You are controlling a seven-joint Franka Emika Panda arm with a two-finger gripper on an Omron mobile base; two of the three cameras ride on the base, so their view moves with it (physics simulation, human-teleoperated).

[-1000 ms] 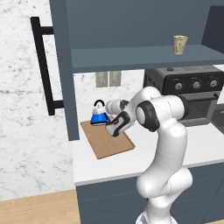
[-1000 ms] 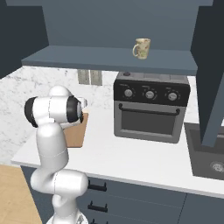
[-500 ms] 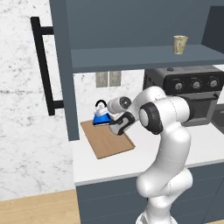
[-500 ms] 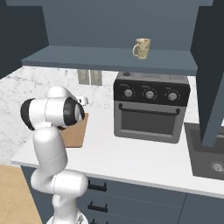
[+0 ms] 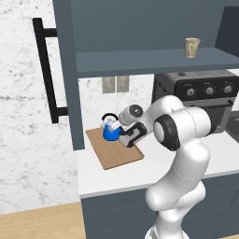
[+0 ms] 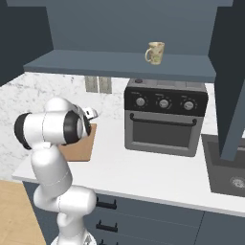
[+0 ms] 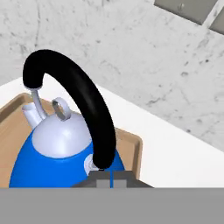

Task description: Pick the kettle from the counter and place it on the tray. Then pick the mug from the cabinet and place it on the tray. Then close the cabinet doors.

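- Kettle (image 5: 111,132): you find it standing upright on the far part of the tray (image 5: 116,154), near the marble backsplash. By its position, the first placement looks done or all but done.
- Kettle orientation: in the hand view the black arched handle (image 7: 83,100) runs over the pale lid, and the small spout shows at the left of the body. Its long axis follows the handle arch, which runs away from the hand toward the backsplash; the spout lies at the arch's far end.
- Gripper (image 7: 111,177): the two fingertips stand nearly closed with a narrow gap, just at the near foot of the kettle's handle. You cannot tell from these views whether they pinch the handle or merely rest beside it.
- Tray: light-brown board lying flat on the white counter (image 5: 154,163), left of the countertop oven (image 6: 165,122), angled slightly to the counter edge.
- Mug (image 6: 155,52): beige, upright on the shelf of the open wall cabinet (image 6: 119,64), above the oven and well apart from the arm.
- Cabinet doors: the left door (image 5: 65,74) stands swung open, its black bar handle facing left.
- Step in hand: finishing the kettle placement.
- Next move, by judgement: you would part the fingers, lift clear of the arched handle without tipping the kettle, then raise the arm to the shelf for the mug.
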